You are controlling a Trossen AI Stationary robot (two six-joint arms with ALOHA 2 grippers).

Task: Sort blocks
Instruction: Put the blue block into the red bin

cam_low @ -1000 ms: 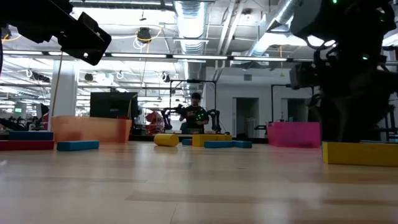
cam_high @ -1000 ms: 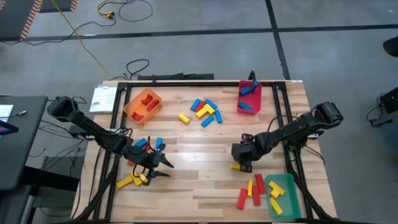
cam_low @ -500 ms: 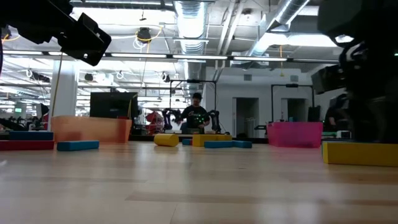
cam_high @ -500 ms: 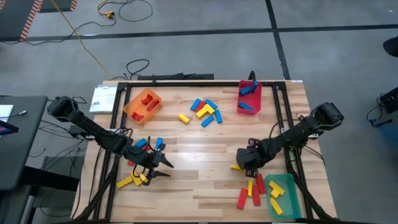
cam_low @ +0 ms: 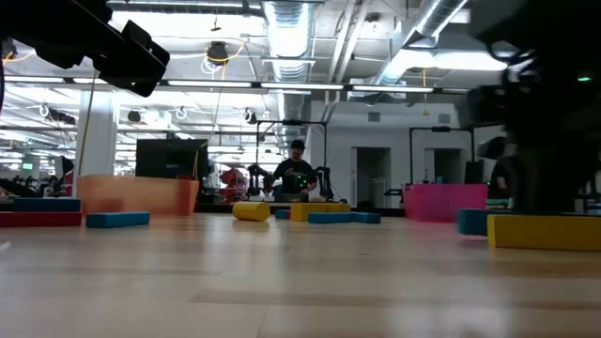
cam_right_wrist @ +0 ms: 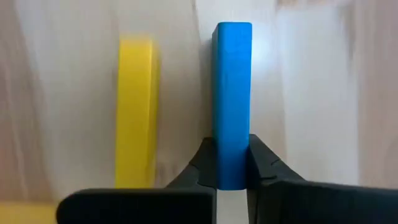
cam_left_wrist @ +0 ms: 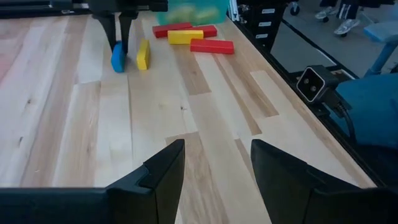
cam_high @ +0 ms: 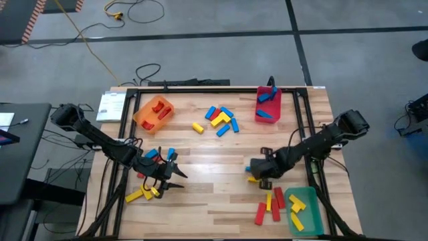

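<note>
The right claw (cam_right_wrist: 231, 163) is clamped on the end of a small, hard, light blue block (cam_right_wrist: 232, 93) at the counter's (cam_high: 221, 201) near right, while the left claw (cam_left_wrist: 214, 163) waits apart, near left.

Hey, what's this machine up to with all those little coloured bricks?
It is sorting blocks by colour into bins. The right gripper has its fingers closed on a blue block, low over the table, beside a yellow block. The left gripper waits with its fingers apart over the table's other side. Some blocks already lie in the orange bin, red bin and green bin; others are scattered loose.
</note>
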